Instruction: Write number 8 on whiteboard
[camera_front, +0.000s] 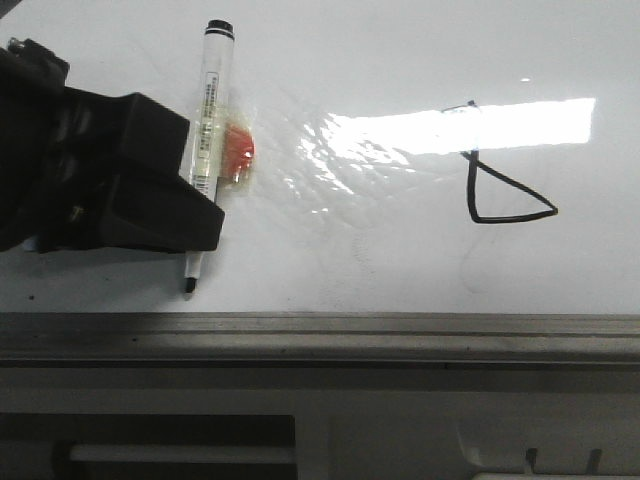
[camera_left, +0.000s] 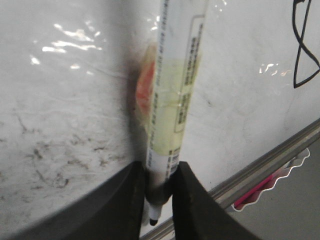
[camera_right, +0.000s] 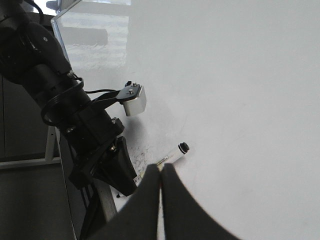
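Observation:
The whiteboard (camera_front: 400, 60) fills the front view, with a bright band of glare across it. The number 8 (camera_front: 473, 195) is a thin black line on its right part: a faint small upper loop in the glare and a larger triangular lower loop. It also shows in the left wrist view (camera_left: 305, 55). My left gripper (camera_front: 200, 215) is shut on a white marker (camera_front: 210, 120) near its lower end, far left of the figure. The marker's black tip (camera_front: 188, 287) points toward the rail. My right gripper (camera_right: 161, 170) is shut with nothing in it, held above the whiteboard (camera_right: 240, 100).
A grey metal rail (camera_front: 320, 335) runs along the board's near edge. An orange-red patch under clear tape (camera_front: 237, 150) sits on the marker's barrel. Grey speckled smudges (camera_left: 50, 160) mark the board beside the left fingers. The left arm (camera_right: 75, 115) shows in the right wrist view.

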